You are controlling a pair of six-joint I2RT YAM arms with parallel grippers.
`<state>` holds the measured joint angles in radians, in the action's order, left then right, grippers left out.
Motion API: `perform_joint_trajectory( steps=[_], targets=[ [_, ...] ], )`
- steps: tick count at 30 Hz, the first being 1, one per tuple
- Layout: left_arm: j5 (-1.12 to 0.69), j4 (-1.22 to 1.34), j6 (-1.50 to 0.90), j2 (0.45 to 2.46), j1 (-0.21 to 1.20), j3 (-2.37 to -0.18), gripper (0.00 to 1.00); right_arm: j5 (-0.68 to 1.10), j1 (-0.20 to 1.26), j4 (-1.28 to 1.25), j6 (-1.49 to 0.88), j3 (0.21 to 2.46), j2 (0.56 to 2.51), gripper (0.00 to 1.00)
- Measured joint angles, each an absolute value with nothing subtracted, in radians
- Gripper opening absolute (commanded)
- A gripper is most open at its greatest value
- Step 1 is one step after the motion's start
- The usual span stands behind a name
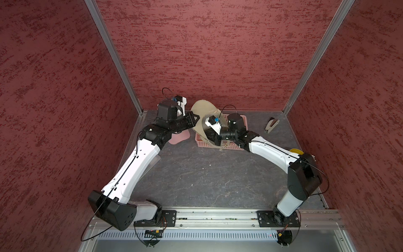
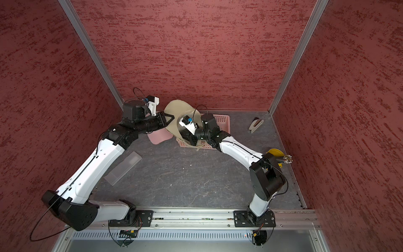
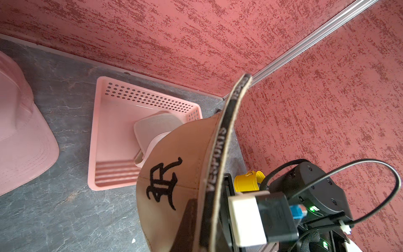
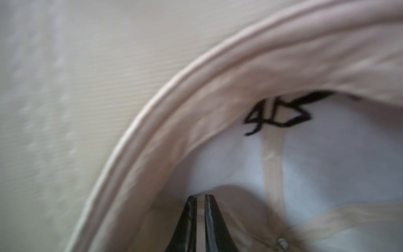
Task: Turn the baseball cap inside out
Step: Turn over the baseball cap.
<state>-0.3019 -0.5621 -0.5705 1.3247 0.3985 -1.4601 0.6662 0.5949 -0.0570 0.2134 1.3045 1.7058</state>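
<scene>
Red-walled cell [image 1: 196, 43]: baseball cap [image 3: 174, 152], gothic "R" [image 3: 163, 181], "VESPORTS" band [image 3: 220, 148], clenched in left gripper [image 1: 194, 119]; right gripper [image 4: 200, 198] near-closed inside.

White capitals on the black band [image 3: 220, 150] edging the baseball cap [image 3: 185, 139] read "VESPORTS" in the left wrist view. A 2nd print farther along the band was too foreshortened to read. The cap's front panel carried 1 black embroidered blackletter character [image 3: 163, 183], apparently an "R", lying sideways. In the right wrist view, black stitching [image 4: 281, 113] showed inside the cap, blurred and unreadable.
</scene>
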Motion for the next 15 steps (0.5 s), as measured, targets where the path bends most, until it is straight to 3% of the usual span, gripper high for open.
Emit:
perform_joint_trajectory(
  steps=[7,15],
  targets=[
    [-0.297,-0.553,-0.571,1.309,0.402,-1.441,0.00,0.496,0.600,-0.140,0.098,1.404,1.807,0.11],
    [-0.232,-0.561,-0.568,1.278,0.391,-1.441,0.00,0.273,0.602,-0.118,0.109,1.418,1.863,0.31]
  ],
)
